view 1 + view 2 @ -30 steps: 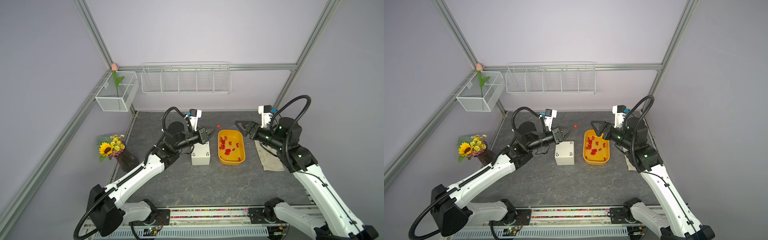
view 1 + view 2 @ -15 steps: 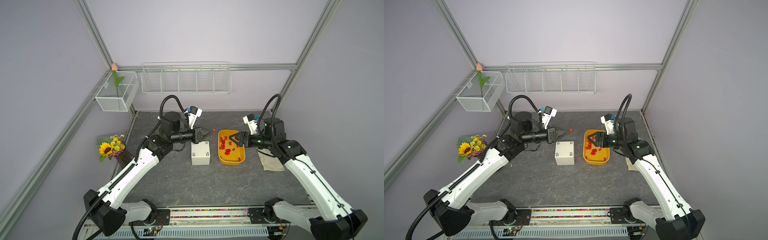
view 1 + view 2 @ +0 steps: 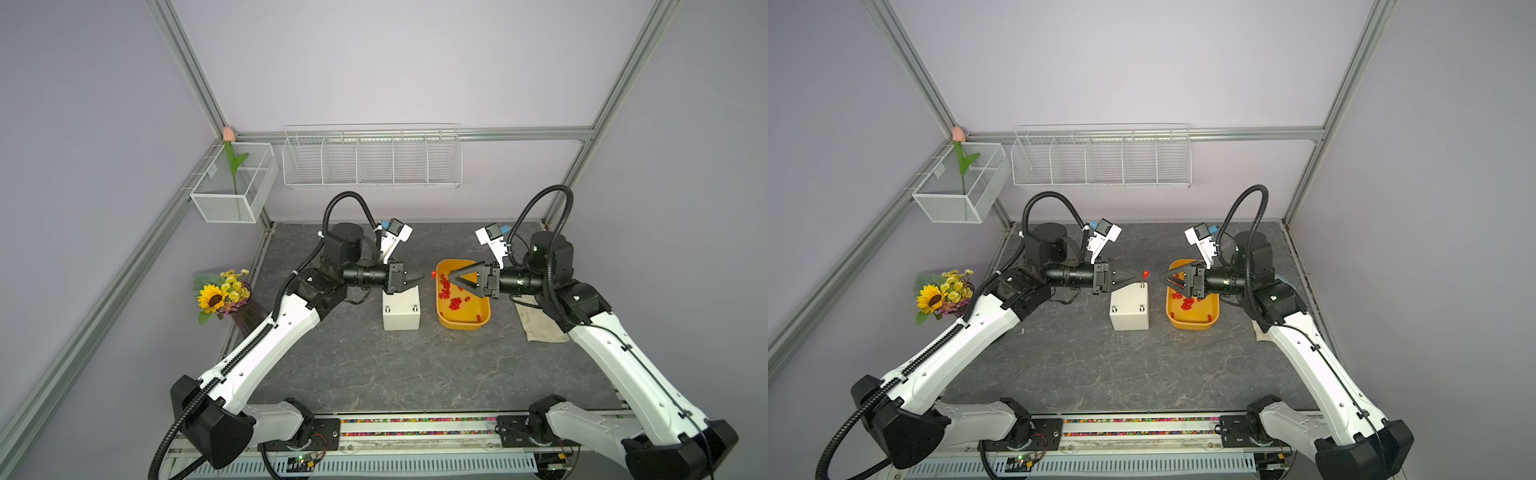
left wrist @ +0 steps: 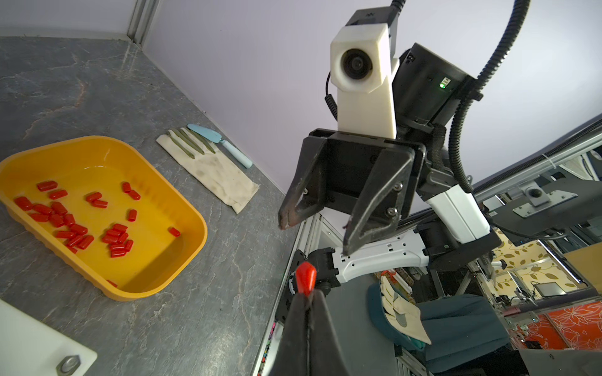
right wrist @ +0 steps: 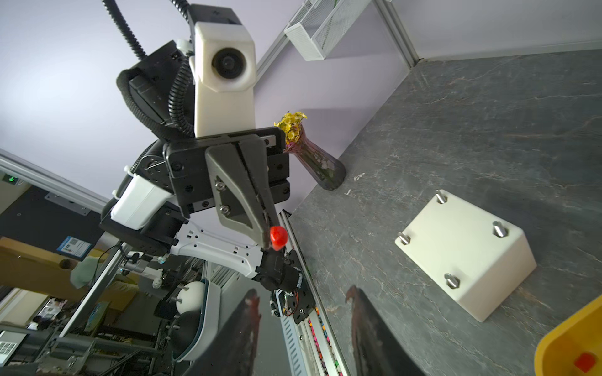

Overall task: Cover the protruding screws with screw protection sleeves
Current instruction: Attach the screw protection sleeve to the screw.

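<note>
Table [image 3: 374, 365]: grey, marbled.
Mid-table: white box [image 3: 401, 318], four protruding screws [image 5: 451, 280] bare at top corners. Far corners partly hidden under left gripper [image 3: 419, 276] in a top view.
Left gripper: clamped on one red sleeve [image 3: 1145, 274], aloft near box's far right corner.
Just beside box: yellow tray [image 3: 461, 327] of loose screw protection sleeves [image 3: 454, 305].
Over tray's far end: right gripper [image 4: 314, 237], jaws apart, holding nothing.
Flanking: flower vase [image 3: 245, 316], soiled glove [image 3: 540, 326].
Left wall: wire basket. Rear wall: wire rack [image 3: 372, 162].
</note>
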Controlling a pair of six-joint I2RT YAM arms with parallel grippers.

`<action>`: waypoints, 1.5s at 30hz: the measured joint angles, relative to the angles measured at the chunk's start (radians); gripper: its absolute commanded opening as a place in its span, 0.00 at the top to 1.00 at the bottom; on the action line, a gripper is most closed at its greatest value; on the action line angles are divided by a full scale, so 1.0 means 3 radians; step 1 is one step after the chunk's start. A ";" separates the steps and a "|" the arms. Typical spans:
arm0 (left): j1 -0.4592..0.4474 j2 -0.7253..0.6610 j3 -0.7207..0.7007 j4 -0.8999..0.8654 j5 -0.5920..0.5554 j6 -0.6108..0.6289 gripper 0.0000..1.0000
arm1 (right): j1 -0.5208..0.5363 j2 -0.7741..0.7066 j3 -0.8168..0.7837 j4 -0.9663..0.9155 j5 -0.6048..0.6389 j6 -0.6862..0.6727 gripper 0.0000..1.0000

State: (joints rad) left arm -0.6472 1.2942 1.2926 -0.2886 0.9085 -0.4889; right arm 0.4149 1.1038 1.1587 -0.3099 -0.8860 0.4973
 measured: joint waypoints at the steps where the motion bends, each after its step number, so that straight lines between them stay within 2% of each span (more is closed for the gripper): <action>1: 0.0000 0.0000 -0.0003 0.0017 0.0019 -0.0003 1.00 | 0.0023 0.0010 0.0003 0.0029 -0.0013 0.0015 0.56; 8: 0.0000 0.0000 -0.0038 0.0093 0.0093 -0.0028 1.00 | 0.0118 0.0083 0.0039 0.0233 -0.0070 0.0128 0.52; 20: -0.0004 -0.0001 -0.0076 0.0161 0.0120 -0.0076 1.00 | 0.0224 0.0200 0.0134 0.0315 -0.0069 0.0164 0.54; 45: -0.0034 -0.0008 -0.0076 0.0175 0.0130 -0.0088 1.00 | 0.0248 0.0205 0.0177 0.0277 -0.0039 0.0084 0.77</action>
State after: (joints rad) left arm -0.6575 1.2919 1.2697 -0.2359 0.9474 -0.5152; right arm 0.4892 1.1652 1.2118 -0.2268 -0.8978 0.5224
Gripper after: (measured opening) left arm 0.049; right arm 0.246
